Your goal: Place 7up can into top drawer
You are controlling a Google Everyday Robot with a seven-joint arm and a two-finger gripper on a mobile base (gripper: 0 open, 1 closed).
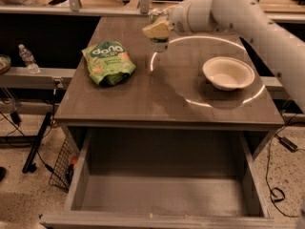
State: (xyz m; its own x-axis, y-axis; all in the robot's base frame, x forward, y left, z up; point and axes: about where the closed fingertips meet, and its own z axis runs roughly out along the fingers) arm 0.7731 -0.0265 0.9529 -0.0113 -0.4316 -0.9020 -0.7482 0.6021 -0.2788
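Observation:
The 7up can (157, 44) is held above the back middle of the brown table (167, 99); its green-marked lower part shows below my fingers. My gripper (157, 30) reaches in from the right and is closed around the can's middle, with a yellowish finger (155, 31) across its front. The top drawer (162, 194) is pulled open below the table's front edge, and its grey floor is bare.
A green snack bag (108, 62) lies on the left of the table. A white bowl (228, 72) sits on the right. My arm (248, 13) spans the table's back right. A water bottle (28, 58) stands on a ledge at the left, and a wire basket (61, 168) stands by the drawer.

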